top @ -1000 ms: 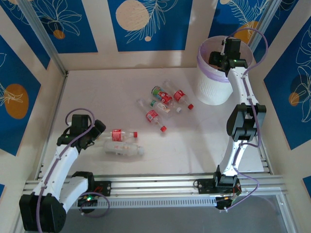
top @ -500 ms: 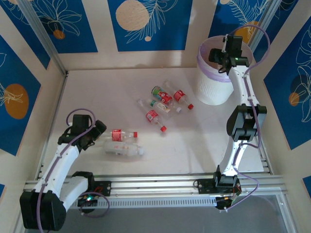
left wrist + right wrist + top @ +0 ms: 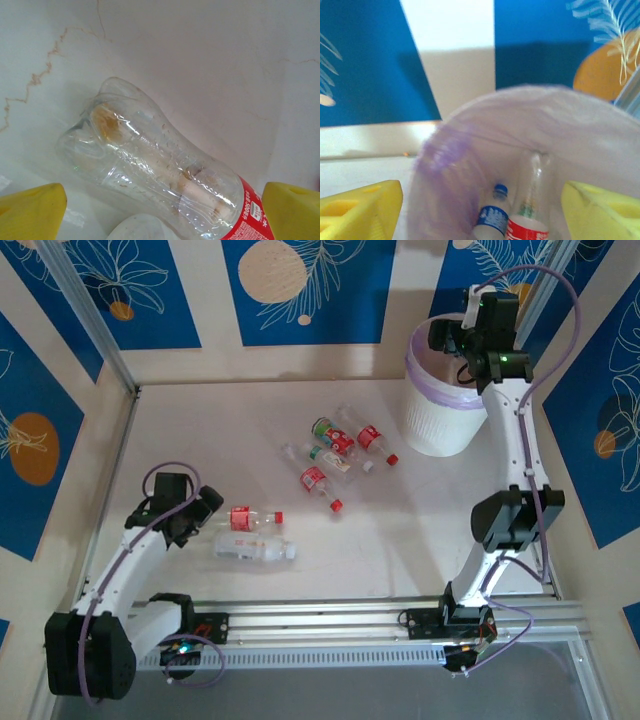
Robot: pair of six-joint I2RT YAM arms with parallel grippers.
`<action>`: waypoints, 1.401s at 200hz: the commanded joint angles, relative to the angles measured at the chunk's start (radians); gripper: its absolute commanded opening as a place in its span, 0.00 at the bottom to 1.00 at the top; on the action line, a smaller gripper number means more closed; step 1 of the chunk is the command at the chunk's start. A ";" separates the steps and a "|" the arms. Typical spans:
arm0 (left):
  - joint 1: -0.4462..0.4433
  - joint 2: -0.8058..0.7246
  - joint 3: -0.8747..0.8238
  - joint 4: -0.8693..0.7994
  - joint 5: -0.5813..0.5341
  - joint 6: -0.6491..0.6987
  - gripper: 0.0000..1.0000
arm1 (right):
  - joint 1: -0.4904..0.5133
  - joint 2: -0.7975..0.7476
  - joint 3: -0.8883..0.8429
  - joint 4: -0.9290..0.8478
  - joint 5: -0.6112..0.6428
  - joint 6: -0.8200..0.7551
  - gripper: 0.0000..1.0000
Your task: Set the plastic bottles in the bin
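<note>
The left hand [image 3: 207, 504] stands wide open at the base end of a red-labelled bottle [image 3: 165, 175] lying on the tabletop [image 3: 200, 430]. For a sound grip, it should straddle the body squarely (thin plastic, likely to squirm) and close gently. The right hand [image 3: 448, 338], jaws apart and empty, hangs over the bin [image 3: 440, 430]. Other bottles [image 3: 335, 455] lie mid-tabletop.
</note>
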 commanded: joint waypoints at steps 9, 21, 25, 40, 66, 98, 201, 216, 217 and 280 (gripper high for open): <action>0.009 0.024 -0.040 0.054 0.044 -0.046 1.00 | 0.050 -0.071 0.011 -0.065 -0.046 -0.065 0.83; 0.010 0.033 -0.047 0.077 0.039 -0.052 1.00 | 0.075 -0.100 -0.013 -0.077 -0.064 -0.078 0.83; 0.009 0.037 -0.048 0.084 0.038 -0.055 1.00 | 0.083 -0.111 -0.023 -0.083 -0.081 -0.082 0.83; 0.009 0.056 -0.050 0.113 0.032 -0.061 1.00 | 0.112 -0.153 -0.067 -0.106 -0.143 -0.083 0.83; 0.009 0.100 -0.053 0.185 0.029 -0.079 1.00 | 0.174 -0.220 -0.156 -0.166 -0.294 -0.087 0.83; 0.009 0.177 -0.066 0.273 0.034 -0.099 0.99 | 0.234 -0.290 -0.292 -0.183 -0.417 -0.067 0.83; 0.009 0.296 -0.060 0.423 0.017 -0.130 0.66 | 0.261 -0.429 -0.583 -0.160 -0.501 0.002 0.82; 0.010 0.306 -0.043 0.436 0.022 -0.134 0.64 | 0.261 -0.434 -0.600 -0.163 -0.516 0.007 0.82; 0.009 0.307 -0.041 0.436 0.022 -0.133 0.64 | 0.261 -0.435 -0.600 -0.163 -0.517 0.007 0.82; -0.012 0.368 0.106 0.516 0.090 -0.162 0.53 | 0.332 -0.390 -0.580 -0.193 -0.547 0.026 0.82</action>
